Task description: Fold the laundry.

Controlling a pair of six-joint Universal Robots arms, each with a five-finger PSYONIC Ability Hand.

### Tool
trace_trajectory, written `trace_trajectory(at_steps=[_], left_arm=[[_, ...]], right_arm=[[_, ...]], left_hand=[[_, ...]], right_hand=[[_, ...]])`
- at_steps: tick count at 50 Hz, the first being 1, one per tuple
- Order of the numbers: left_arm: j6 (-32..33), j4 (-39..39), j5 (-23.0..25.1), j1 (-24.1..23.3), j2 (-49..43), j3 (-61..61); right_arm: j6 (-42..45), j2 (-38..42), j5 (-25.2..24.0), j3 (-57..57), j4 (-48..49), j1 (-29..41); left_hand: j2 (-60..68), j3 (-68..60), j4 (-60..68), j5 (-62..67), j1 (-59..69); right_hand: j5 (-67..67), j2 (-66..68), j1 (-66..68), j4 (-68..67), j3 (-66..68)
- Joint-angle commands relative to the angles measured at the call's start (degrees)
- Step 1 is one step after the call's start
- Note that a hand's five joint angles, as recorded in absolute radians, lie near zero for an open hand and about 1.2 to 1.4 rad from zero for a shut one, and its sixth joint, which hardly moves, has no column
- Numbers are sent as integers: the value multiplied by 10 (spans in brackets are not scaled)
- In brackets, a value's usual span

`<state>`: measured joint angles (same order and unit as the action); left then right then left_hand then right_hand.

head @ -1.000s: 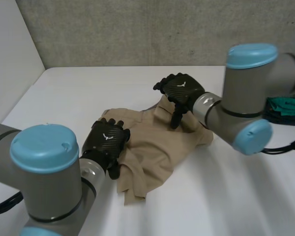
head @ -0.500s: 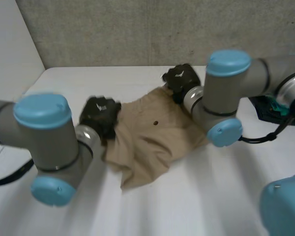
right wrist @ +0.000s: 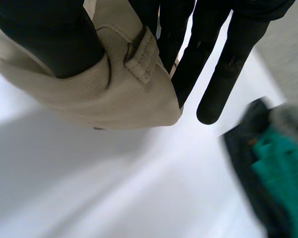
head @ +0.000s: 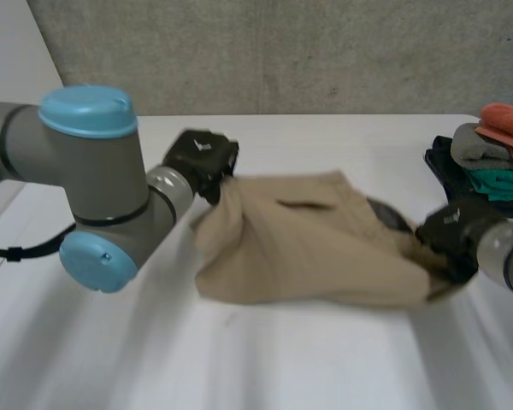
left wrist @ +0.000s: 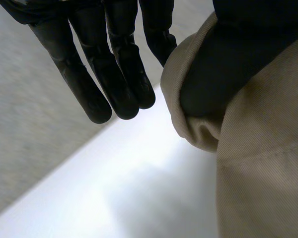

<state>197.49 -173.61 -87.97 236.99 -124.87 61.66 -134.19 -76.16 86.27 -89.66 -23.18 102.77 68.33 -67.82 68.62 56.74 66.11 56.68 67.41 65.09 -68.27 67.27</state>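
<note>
Cloth (head: 308, 248), tan, hung stretched over the table (head: 239, 359); left hand (head: 203, 158) pinched one end, right hand (head: 449, 239) clamped the other.

- Left arm (head: 94, 184) is bent, elbow high; left hand (head: 203, 158) pinches one end of the beige cloth (head: 308, 248) with its thumb, fingers (left wrist: 114, 74) straight.
- Right hand (head: 449, 235) sits low, thumb clamping the other end against straight fingers (right wrist: 223, 59).

Stacked clothes (head: 494, 158) crowd right side, white table (head: 265, 359) open elsewhere
</note>
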Motion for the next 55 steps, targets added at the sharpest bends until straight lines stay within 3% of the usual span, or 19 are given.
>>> trace_trajectory(at_steps=[1,2,4,5,14,18,24,31,41,46,55], left_arm=[[-2,29,18,-17,-5,28],[1,29,18,-21,1,37],[2,28,16,-25,11,48],[3,27,13,-25,16,53],[-2,17,-61,-1,122,93],[-9,28,-82,10,160,114],[-38,58,-75,26,205,159],[-116,78,-44,44,246,215],[-285,108,-20,52,225,268],[-297,97,-23,47,189,269],[-296,70,-56,30,76,254]], right_arm=[[25,-34,-54,-71,30,-41],[24,-41,-64,-69,50,-51],[18,-47,-71,-62,66,-61],[16,-50,-72,-58,72,-63],[-70,-80,-79,26,106,-54],[-96,-85,-80,57,113,-21],[-99,-74,-102,86,133,25],[-53,-23,-150,119,152,57],[61,113,-197,179,133,79],[119,178,-203,222,127,81],[126,289,-201,273,129,90]], left_hand=[[-133,127,-135,-117,-110],[-292,287,-295,-276,-270],[-376,371,-379,-360,-354],[-394,389,-397,-378,-372],[-579,574,-582,-563,-557],[-583,578,-586,-567,-561],[-583,578,-586,-567,-561],[-583,578,-586,-567,-561],[-583,578,-586,-567,-561],[-583,578,-586,-567,-561],[-583,578,-586,-567,-561]], right_hand=[[115,107,131,-99,109],[-129,-136,-113,145,-135],[-436,-443,-420,452,-442],[-479,-486,-463,495,-485],[-567,-574,-551,583,-573],[-567,-574,-551,583,-573],[-567,-574,-551,583,-573],[-567,-574,-551,583,-573],[-567,-574,-551,583,-573],[-540,-547,-524,556,-546],[-533,-540,-517,549,-539]])
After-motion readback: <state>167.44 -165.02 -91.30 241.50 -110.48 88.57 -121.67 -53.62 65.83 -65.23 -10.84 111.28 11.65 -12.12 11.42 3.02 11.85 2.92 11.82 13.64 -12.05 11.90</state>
